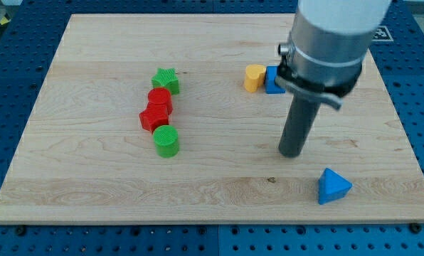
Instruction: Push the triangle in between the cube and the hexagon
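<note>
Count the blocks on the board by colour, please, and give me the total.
Green: 2, the green star and the green cylinder
Red: 2, the upper red block and the lower red block
Blue: 2, the blue triangle and the blue block
Yellow: 1, the yellow block
Total: 7

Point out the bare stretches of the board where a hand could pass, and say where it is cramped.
Open wood runs between the green cylinder and my tip, and along the view's left past the green star. It is crowded in the star, red blocks and cylinder chain, and around the yellow block touching the blue block. The blue triangle sits alone, lower right.
</note>
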You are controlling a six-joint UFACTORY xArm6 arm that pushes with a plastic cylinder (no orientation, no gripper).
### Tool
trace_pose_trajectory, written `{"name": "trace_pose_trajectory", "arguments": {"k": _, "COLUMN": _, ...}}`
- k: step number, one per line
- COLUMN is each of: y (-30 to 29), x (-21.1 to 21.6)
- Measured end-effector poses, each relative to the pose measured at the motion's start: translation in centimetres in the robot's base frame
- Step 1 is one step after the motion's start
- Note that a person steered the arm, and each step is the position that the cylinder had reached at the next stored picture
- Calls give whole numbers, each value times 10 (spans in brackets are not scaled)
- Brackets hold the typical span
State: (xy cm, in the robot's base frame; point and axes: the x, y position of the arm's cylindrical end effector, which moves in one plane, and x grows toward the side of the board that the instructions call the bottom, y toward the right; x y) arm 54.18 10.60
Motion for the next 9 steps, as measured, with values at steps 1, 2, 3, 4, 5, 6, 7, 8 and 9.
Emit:
{"name": "trace_pose_trajectory", "arguments": {"k": 1, "y": -9, "x": 42}}
{"name": "trace_pose_trajectory", "arguments": {"k": 2, "y": 16, "x": 76}}
{"name": "trace_pose_trajectory", "arguments": {"k": 3, "y": 25, "x": 77}}
{"name": "trace_pose_trajectory", "arguments": {"k": 4, "y": 49, "x": 76}}
{"name": "trace_pose_trajectory", "arguments": {"k": 5, "y": 79, "x": 76}}
{"name": "trace_pose_trajectory", "arguments": {"k": 6, "y": 81, "x": 74}}
{"name": "trace_pose_trajectory", "arguments": {"k": 7, "y": 74, "x": 57}}
{"name": "trace_pose_trajectory", "arguments": {"k": 8, "y": 67, "x": 41}}
{"name": "trace_pose_trajectory", "arguments": {"k": 9, "y": 53, "x": 27}}
